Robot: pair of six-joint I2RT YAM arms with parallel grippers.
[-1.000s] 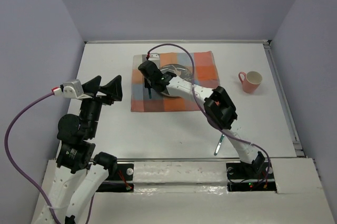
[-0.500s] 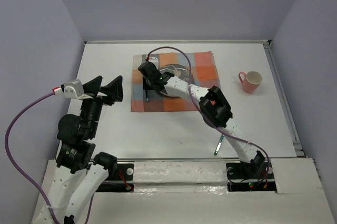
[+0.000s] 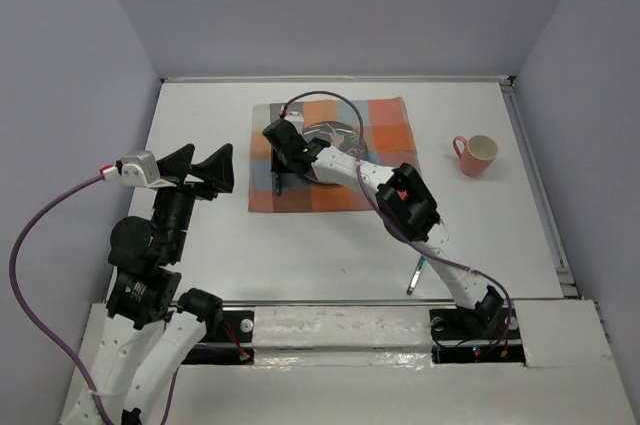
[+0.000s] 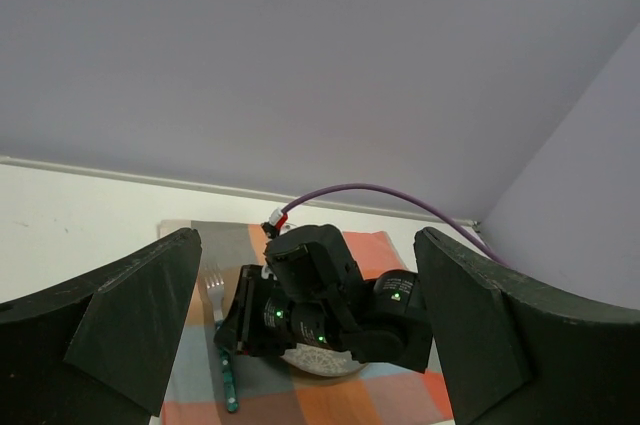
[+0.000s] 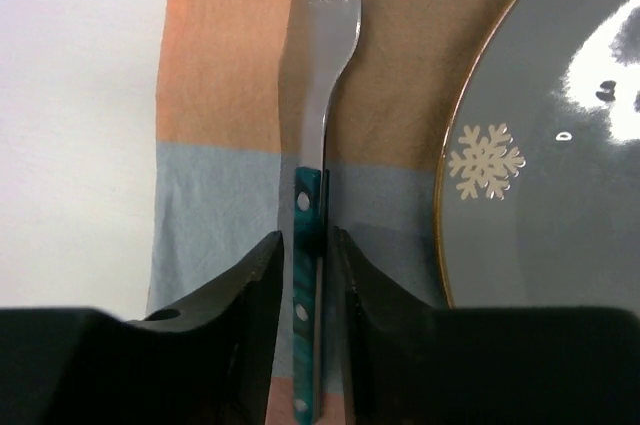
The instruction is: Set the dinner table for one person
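No legible text, white snowflake (image 5: pixel 485 160) on grey plate (image 5: pixel 530 255)

Looking like a robot lab cell to me: plain greyish-purple walls (image 3: pixel 330 5) are boxing in a white table (image 3: pixel 300 245), left arm (image 3: pixel 150 245) and right arm (image 3: pixel 410 200) are sitting bolted along its near edge, purple cable (image 4: pixel 370 187) hanging loose.

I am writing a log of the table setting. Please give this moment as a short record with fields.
table: white, railed edges
cloth: checkered, mid-table
plate: grey, on cloth
fork: flat on cloth, left of plate in top view
cup: pink, on table, right of cloth
right gripper: open, astride fork handle
left gripper: open, empty, over table's left side
utensil: metal, beside right arm, kind unclear
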